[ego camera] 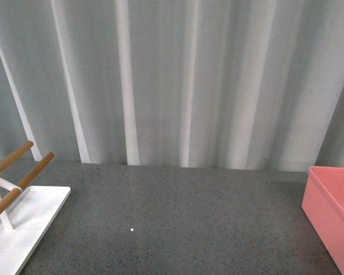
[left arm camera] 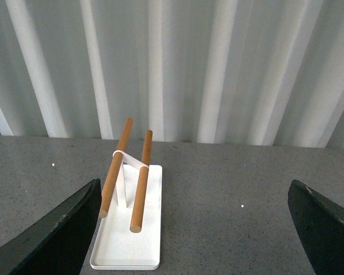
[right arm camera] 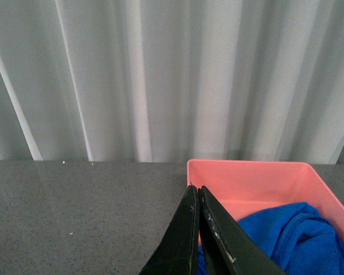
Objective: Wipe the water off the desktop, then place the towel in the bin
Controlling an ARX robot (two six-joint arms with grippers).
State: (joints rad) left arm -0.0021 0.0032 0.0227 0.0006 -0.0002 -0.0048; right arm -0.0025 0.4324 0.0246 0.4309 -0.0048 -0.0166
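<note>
Blue towel point(right arm camera: 301, 238) sits bunched inside the pink bin point(right arm camera: 246, 175), soft and light, so I'd pinch a fold. Right gripper point(right arm camera: 198, 197) jaws are closed and empty; left gripper point(left arm camera: 195, 229) jaws are wide open above the bench point(left arm camera: 229, 183).

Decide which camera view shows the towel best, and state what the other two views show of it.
The right wrist view shows it best: the towel lies crumpled inside the bin, just beyond the shut right hand. The front view shows only the bin's outer wall and rim, no towel. The left wrist view shows no towel at all.
</note>
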